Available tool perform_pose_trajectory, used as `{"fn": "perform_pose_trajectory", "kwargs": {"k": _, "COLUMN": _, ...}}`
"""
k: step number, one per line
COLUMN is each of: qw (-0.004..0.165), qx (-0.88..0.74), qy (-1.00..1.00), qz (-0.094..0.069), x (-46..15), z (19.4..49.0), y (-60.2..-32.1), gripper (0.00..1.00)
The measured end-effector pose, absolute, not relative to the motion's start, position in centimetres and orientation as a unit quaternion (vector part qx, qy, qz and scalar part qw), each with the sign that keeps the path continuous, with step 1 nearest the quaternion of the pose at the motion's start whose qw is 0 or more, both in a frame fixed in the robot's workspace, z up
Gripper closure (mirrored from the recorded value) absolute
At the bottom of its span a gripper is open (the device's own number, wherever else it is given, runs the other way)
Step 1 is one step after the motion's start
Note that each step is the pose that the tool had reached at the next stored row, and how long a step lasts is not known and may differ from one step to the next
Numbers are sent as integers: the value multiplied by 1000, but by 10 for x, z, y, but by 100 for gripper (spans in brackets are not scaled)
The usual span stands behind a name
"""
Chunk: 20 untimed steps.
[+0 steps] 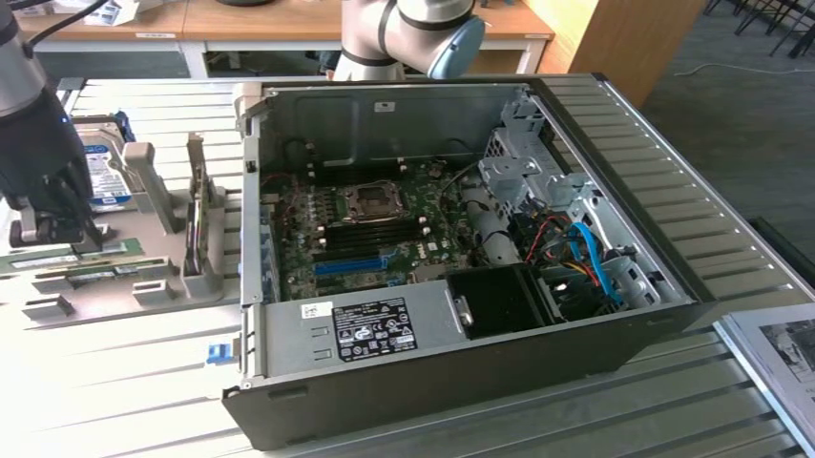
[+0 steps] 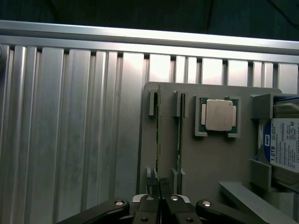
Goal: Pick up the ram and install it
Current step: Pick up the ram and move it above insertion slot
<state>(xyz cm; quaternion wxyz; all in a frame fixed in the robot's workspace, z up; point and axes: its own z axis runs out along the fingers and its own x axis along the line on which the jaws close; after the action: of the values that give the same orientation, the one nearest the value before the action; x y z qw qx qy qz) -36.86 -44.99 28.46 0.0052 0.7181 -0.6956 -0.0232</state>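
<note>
Low over the grey holder [image 2: 215, 163], the gripper [image 2: 159, 185] pinched one end of the ram [image 2: 159, 135].

The ram, a thin green stick seen edge-on, was held upright just above the slot along the holder's edge that borders the bare slats of the table [image 2: 70, 140]. The two fingers were drawn close together, one on each face of the stick. A second stick [image 2: 180, 126] stood in the neighbouring slot just beside it. A processor [image 2: 219, 115] lay in its recess further in, and a hard drive [image 2: 280, 147] sat by the holder's opposite edge. In the exterior view the holder sat on the table at the exterior view's left of the open computer case [image 1: 446, 382], well apart from the motherboard [image 1: 369, 224] and its blue slot [image 1: 350, 264].
</note>
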Motion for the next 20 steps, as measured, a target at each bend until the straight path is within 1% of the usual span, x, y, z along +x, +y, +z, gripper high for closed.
{"fn": "perform_pose_trajectory", "kwargs": {"k": 20, "qw": 5, "qx": 718, "qy": -696, "qz": -23, "x": -367, "z": 313, "y": -450, "gripper": 88}}
